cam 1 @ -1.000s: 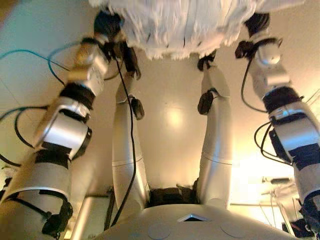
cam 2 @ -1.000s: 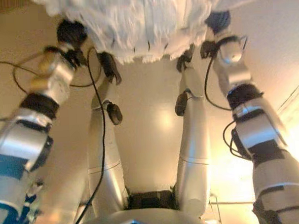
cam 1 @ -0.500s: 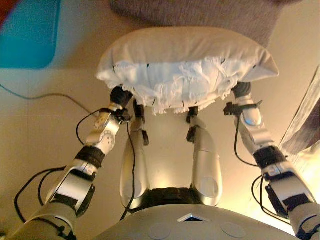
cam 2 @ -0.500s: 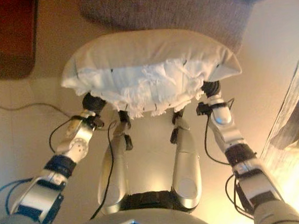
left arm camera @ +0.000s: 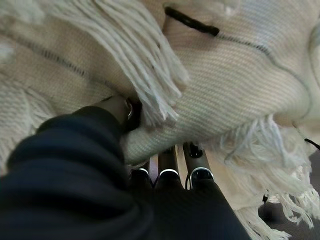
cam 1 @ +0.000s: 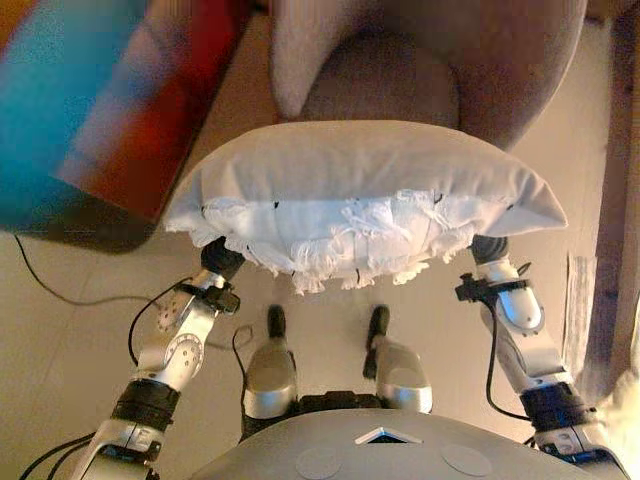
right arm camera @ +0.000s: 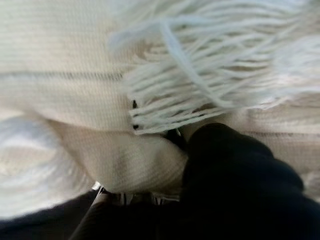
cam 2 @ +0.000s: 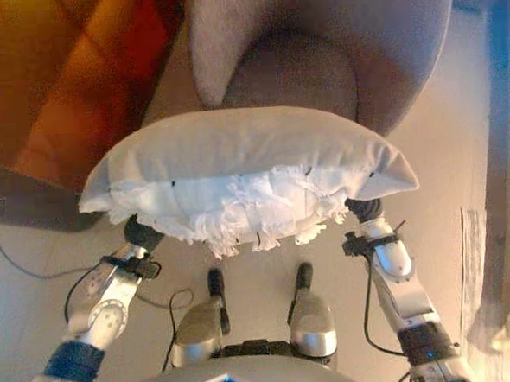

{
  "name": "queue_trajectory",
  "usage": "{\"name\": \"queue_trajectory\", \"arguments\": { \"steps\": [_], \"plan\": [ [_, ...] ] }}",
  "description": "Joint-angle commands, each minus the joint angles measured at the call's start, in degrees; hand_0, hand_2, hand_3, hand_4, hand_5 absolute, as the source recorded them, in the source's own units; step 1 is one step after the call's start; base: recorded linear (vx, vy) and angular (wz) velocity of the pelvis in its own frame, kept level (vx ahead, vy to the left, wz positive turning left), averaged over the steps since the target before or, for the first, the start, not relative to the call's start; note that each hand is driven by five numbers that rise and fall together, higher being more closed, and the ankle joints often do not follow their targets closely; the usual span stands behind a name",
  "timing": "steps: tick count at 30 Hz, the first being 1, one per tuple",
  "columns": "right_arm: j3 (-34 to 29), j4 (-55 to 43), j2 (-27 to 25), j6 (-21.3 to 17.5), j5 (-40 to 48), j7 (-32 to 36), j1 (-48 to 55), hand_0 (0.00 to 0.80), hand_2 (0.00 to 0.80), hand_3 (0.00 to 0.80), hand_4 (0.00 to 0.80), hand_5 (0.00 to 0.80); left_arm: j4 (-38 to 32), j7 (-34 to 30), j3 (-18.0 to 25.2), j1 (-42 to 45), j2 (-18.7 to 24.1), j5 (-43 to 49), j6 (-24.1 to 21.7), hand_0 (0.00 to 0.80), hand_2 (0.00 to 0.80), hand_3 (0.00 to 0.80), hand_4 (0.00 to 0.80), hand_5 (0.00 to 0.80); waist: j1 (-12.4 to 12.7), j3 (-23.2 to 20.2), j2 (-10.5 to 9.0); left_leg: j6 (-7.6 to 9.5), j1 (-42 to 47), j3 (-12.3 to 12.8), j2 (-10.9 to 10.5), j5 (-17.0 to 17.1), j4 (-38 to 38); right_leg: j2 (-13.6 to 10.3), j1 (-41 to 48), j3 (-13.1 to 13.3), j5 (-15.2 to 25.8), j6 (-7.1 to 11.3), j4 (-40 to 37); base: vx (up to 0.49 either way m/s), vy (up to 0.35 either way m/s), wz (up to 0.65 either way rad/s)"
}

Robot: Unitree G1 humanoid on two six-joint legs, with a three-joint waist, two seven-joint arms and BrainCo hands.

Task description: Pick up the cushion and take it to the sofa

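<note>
A white cushion with a fringed edge is held up in front of me, level, between both hands. My left hand is under its left end and my right hand under its right end, and the cushion hides most of each hand. In the left wrist view the left hand pinches a fold of cushion fabric between thumb and fingers. In the right wrist view the right hand grips a fold of the cushion the same way. A grey sofa seat stands just beyond the cushion.
A red and teal object lies on the floor at the left of the sofa, over a dark patch. A brown wooden piece runs along the right edge. Pale floor shows below the cushion.
The whole picture has shifted, so the camera has moved: more of the grey sofa now shows beyond the cushion. Both hands still hold the cushion.
</note>
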Motion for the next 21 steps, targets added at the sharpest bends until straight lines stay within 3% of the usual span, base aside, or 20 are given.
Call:
{"name": "queue_trajectory", "arguments": {
  "steps": [1,6,18,21],
  "plan": [
    [1.0,-11.2,-2.8,-6.0,-2.7,-1.7,-3.2,0.8,0.8,0.8,0.8,0.8,-12.2,-2.9,-0.5,-0.9,-2.4,-0.5,-7.5,0.8,0.8,0.8,0.8,0.8,-0.2,-7.3,1.41,4.44,4.0,0.9,-0.1,-6.5,0.5,-0.7,1.9,0.4,-5.4,1.0,4.2,0.023,-0.099,0.0],
    [-0.1,-12.9,-4.5,-4.9,-0.1,-0.5,-3.2,0.8,0.8,0.8,0.8,0.8,-15.3,-2.5,-0.4,1.5,-3.3,-0.6,-6.9,0.8,0.8,0.8,0.8,0.8,0.0,-9.0,1.29,3.3,5.4,0.9,0.9,-6.6,-0.3,0.3,5.4,-1.0,-4.7,0.44,0.0,-0.011,-0.116,-0.05],
    [0.7,-12.9,-5.2,-5.4,1.1,-2.6,-2.7,0.8,0.8,0.8,0.8,0.8,-15.0,-0.4,-0.7,0.2,-1.7,-0.2,-8.1,0.8,0.8,0.8,0.8,0.8,-1.1,-8.2,0.49,0.61,5.0,1.0,5.7,-2.6,-0.3,4.9,5.6,1.7,-6.8,-3.66,0.1,-0.028,-0.216,0.0],
    [1.1,-12.5,-6.1,-6.0,1.1,-2.2,-3.2,0.8,0.8,0.8,0.8,0.8,-14.2,-0.2,-0.6,0.5,-2.3,-0.4,-10.3,0.8,0.8,0.8,0.8,0.8,-1.2,-6.5,-0.51,-0.21,0.9,2.1,8.3,1.4,9.2,6.0,4.8,3.3,-6.5,-5.45,0.9,-0.088,-0.247,-0.05]
  ]
}}
